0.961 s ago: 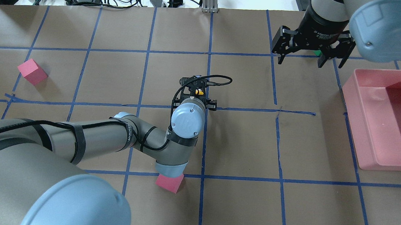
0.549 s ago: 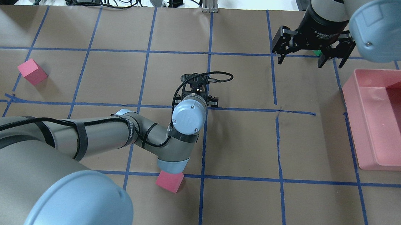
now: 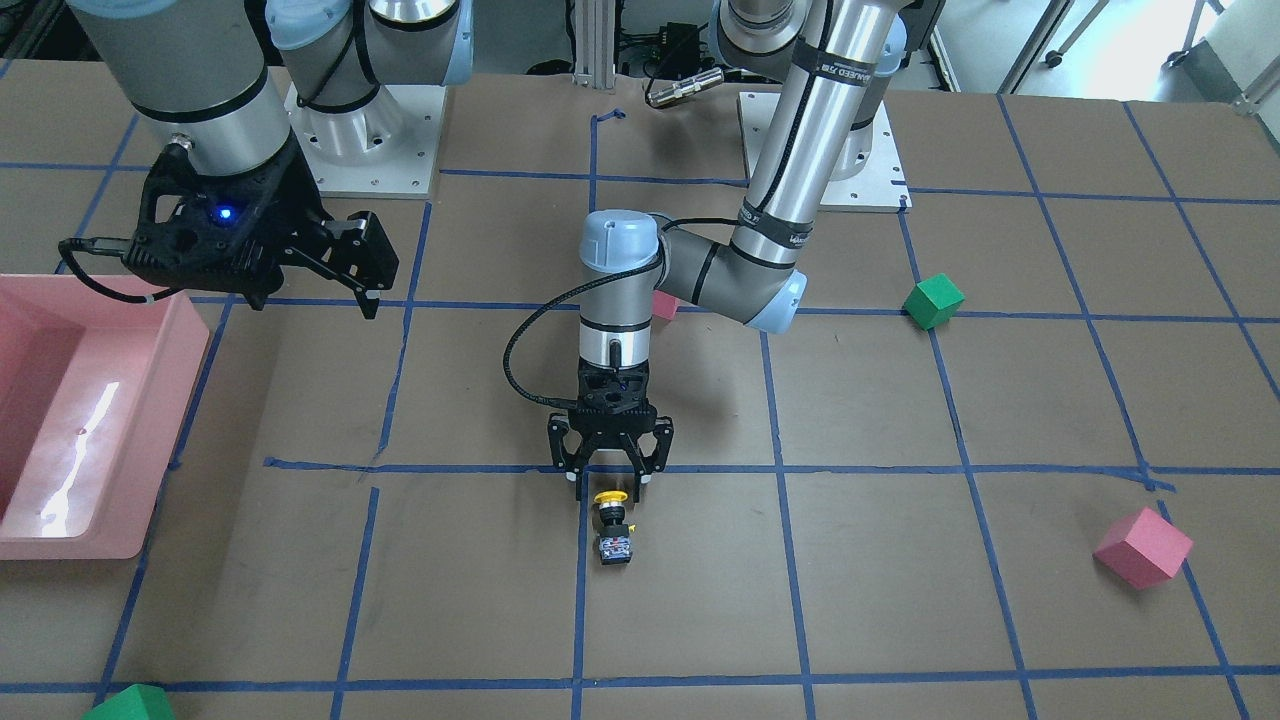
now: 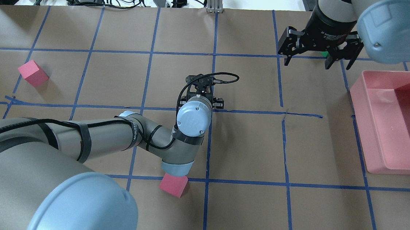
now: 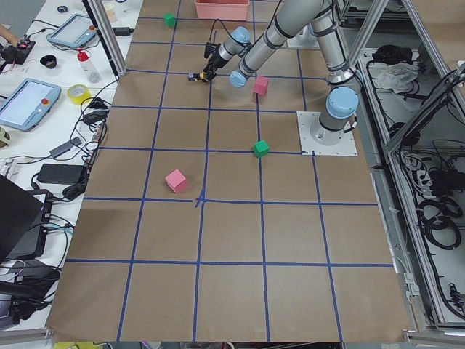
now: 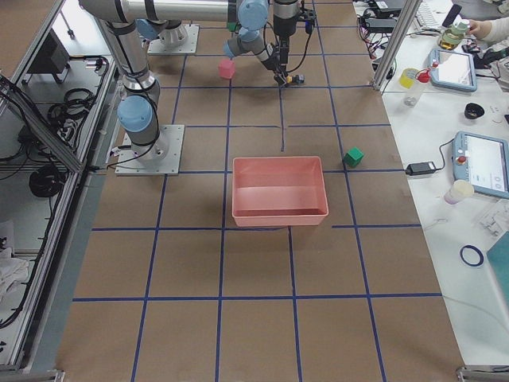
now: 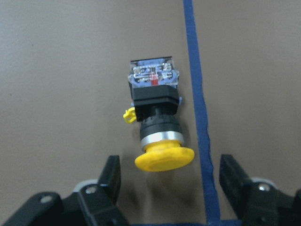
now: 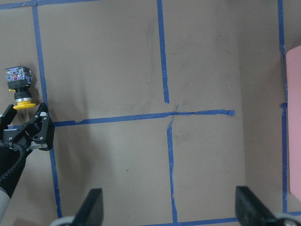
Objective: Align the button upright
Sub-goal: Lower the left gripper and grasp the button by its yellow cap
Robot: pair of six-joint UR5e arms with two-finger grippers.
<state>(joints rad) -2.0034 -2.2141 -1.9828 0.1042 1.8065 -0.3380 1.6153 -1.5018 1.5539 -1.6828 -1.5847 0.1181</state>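
Well, the button (image 7: 156, 120) lies on its side on the brown bench (image 3: 900, 600), just beside a blue tape line (image 7: 200, 117), with its yellow cap toward the robot. The left jaws hang spread wide, flanking the cap without touching it. Well apart, near the pink bin (image 3: 165, 420), the right jaws are spread too, holding nothing.

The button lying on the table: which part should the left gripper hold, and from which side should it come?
Probably the yellow cap of the button, taken from above with one finger on each side. The button lies on its side, yellow cap toward the open left gripper; the round cap would likely slip.
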